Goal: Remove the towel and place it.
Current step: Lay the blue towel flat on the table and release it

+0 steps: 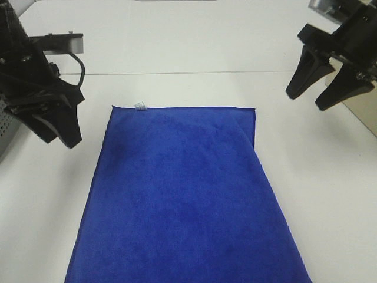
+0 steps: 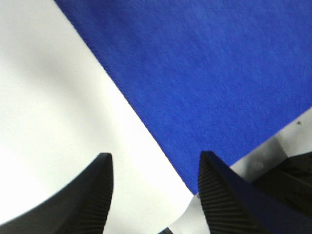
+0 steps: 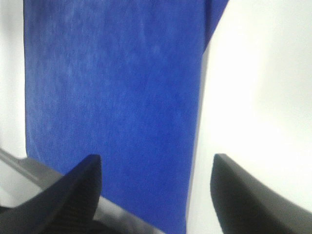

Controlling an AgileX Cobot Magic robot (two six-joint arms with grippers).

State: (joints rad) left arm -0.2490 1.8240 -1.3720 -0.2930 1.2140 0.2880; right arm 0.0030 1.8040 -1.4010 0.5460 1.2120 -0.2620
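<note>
Blue plush fills most of your working area: the towel (image 1: 182, 194) lies flat on the white table (image 1: 177, 47), running from the centre of the high view down to 6 o'clock and off the near edge of the picture. By my reading the task is done. No corner is lifted and nothing is touching the cloth, so the grasp, the lift and the placing are all done.

Your left gripper (image 1: 62, 130) hangs at 9 o'clock, off the towel's long edge and clear of it. In its wrist view the left gripper (image 2: 154, 161) has its jaws apart, with only table and the towel (image 2: 209, 73) edge showing between them. Your right gripper (image 1: 307, 100) sits at 2 o'clock, well apart from the cloth. It too is spread wide and holds nothing, and its wrist view shows the right gripper (image 3: 157, 161) above the towel (image 3: 112, 87) edge.

As for writing, the only label is a small white tag (image 1: 140, 107) on the far short edge, at about 11 o'clock on the cloth. Any print on it is too small to read. No brand shows anywhere else.
</note>
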